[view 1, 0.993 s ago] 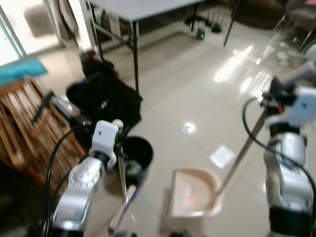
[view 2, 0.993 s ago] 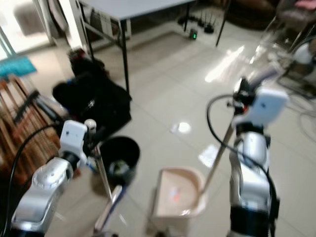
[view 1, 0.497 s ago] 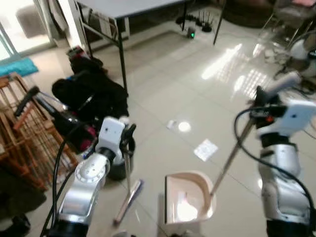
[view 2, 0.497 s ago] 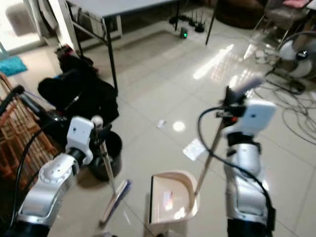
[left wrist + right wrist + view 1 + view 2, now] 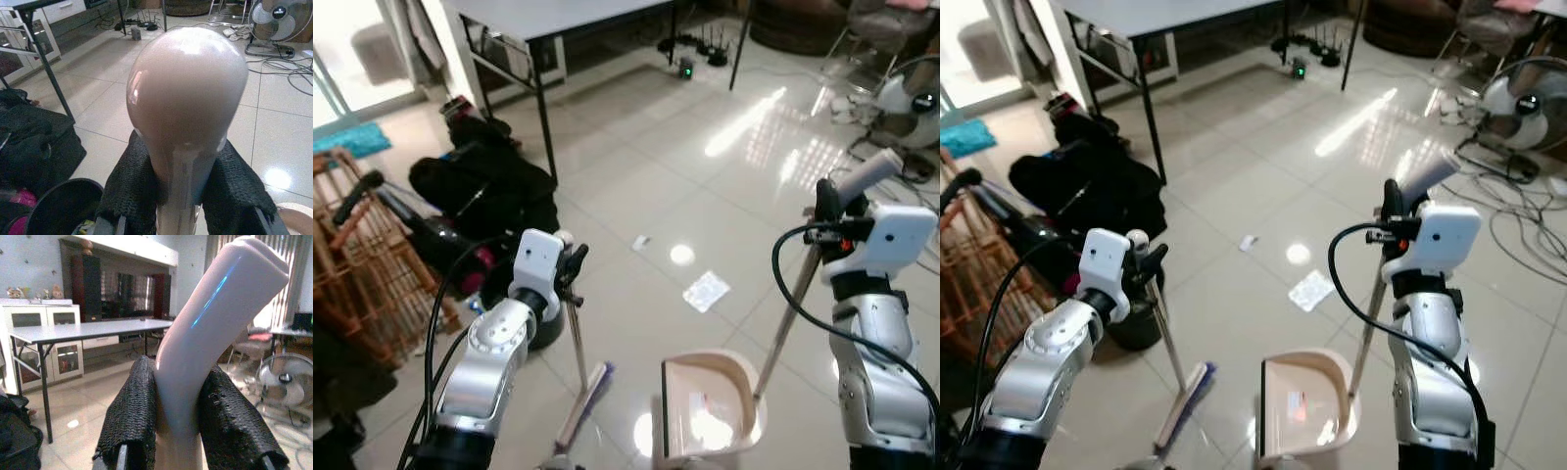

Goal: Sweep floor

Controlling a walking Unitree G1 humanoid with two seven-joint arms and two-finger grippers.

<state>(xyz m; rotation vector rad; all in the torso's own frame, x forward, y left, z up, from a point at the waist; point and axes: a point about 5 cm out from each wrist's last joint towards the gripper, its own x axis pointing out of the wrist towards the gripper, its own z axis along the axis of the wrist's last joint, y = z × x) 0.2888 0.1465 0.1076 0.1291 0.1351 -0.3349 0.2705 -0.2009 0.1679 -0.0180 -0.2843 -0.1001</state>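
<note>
left hand (image 5: 570, 269) beside black bin (image 5: 533, 328)

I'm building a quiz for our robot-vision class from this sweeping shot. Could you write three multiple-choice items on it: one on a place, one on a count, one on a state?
1. Where does the dustpan sit?
A. on the floor between the two arms
B. on the table
C. inside the black bin

2. How many paper scraps lie on the tiles ahead?
A. none
B. two
C. five

3. What is the left gripper doing?
A. hanging open
B. shut on the broom handle
C. holding a cloth

Answers:
1 A, it rests on the tiles, its handle in the right gripper.
2 B, a large scrap and a small scrap.
3 B, the fingers press both sides of the broom handle.
</note>
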